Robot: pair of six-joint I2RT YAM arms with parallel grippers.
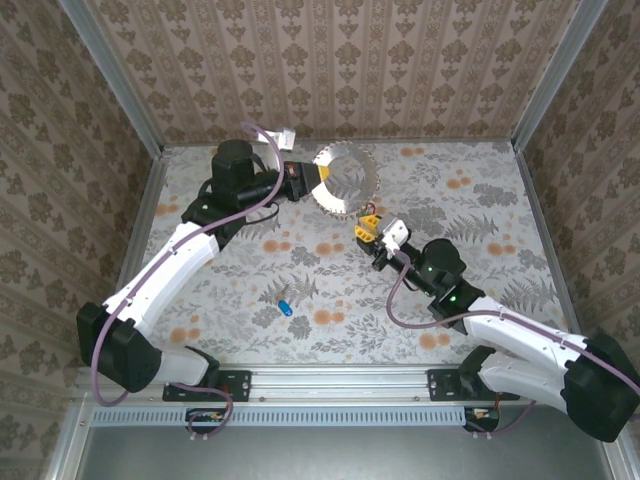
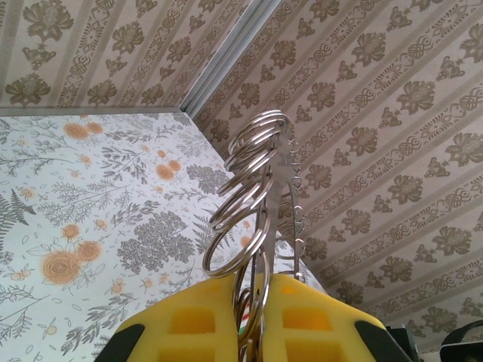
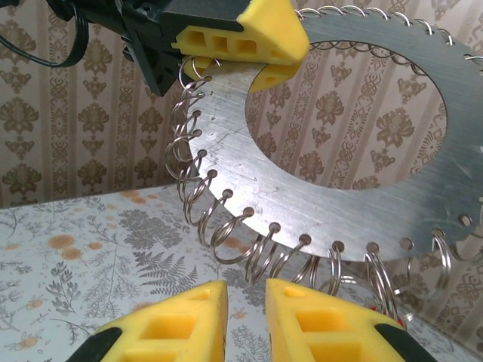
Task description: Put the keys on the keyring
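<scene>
Positions, read left to right in the top view:

1. Blue key (image 1: pixel 284 305): lies flat on the tabletop (image 1: pixel 480 220), between the two arms and well apart from both sets of jaws. Its long axis runs diagonally, with the head toward the near edge.
2. Left gripper (image 1: pixel 322 178): its jaws are clamped tight on the left rim of the keyring (image 1: pixel 352 205). The left wrist view shows the rim pinched between the yellow pads (image 2: pixel 189 324).
3. Keyring: held off the tabletop with its flat face turned toward the right arm. Its small split rings (image 3: pixel 226 226) hang all around the outer rim.
4. Right gripper (image 3: pixel 245 309): sits just below and in front of the keyring's lower rim. Its jaws stand a narrow gap apart with nothing visible between them. A small yellow-red shape at this gripper in the top view may be a key, but it is too small to confirm.

Governing relation: the keyring lies up and ahead of the right jaws. The blue key lies behind them, toward the left. Fetching it would likely fall to the right arm, since the left is occupied.
</scene>
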